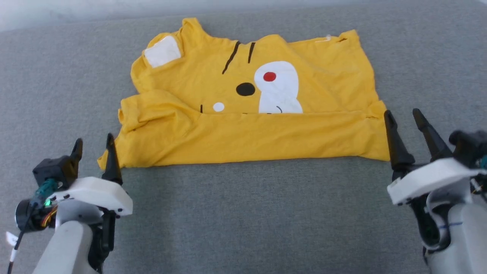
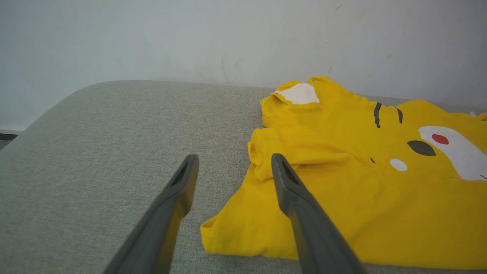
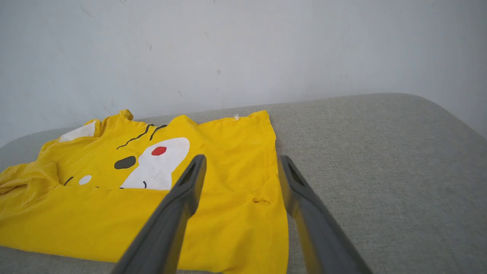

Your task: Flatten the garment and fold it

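Nearest the camera, the left gripper (image 1: 94,139) is spread wide and empty, just off the near left corner of the garment (image 1: 243,129). The right gripper (image 1: 402,111) is the same at the near right corner. The garment lies on the grey cushion (image 1: 243,213), its near edge folded over the cartoon face, with the white patch (image 1: 163,51) at far left.

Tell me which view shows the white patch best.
Head view: the patch shows whole, from above, at the far left corner of the shirt. Both wrist views show it slanted; the right wrist's, a thin sliver.
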`<state>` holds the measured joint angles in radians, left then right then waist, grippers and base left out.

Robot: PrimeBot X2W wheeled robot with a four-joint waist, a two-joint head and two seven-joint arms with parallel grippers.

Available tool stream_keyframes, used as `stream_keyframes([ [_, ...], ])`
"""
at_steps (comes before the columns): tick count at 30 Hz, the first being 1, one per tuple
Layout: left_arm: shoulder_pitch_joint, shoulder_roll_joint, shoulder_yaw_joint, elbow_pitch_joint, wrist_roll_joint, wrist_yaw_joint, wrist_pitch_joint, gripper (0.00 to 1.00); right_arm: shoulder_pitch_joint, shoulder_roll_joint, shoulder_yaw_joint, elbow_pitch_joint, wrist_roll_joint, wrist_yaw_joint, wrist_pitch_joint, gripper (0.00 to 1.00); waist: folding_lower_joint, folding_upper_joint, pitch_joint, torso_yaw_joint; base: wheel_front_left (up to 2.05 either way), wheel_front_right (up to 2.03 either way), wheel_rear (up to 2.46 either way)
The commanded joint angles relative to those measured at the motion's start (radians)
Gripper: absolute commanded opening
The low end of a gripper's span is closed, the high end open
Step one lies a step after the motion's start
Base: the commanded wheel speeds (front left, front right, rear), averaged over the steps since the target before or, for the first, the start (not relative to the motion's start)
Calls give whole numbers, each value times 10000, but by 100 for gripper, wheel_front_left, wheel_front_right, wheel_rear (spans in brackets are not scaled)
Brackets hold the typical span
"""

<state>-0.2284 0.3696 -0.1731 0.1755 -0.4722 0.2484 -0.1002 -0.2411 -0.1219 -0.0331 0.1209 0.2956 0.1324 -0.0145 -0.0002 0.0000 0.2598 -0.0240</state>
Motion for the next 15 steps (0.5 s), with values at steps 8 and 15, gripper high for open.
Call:
stream_keyframes([
  [8,162,-65,410,747,-758,555,1482,100,816,523,-1,-445,-648,-17,-1202,100,2,0,-179,-504,0,0,0],
  [15,-39,61,392,1473,-1343,761,3343,100,975,652,212,-501,-679,-17,-1154,100,2,0,-194,-916,0,0,0],
])
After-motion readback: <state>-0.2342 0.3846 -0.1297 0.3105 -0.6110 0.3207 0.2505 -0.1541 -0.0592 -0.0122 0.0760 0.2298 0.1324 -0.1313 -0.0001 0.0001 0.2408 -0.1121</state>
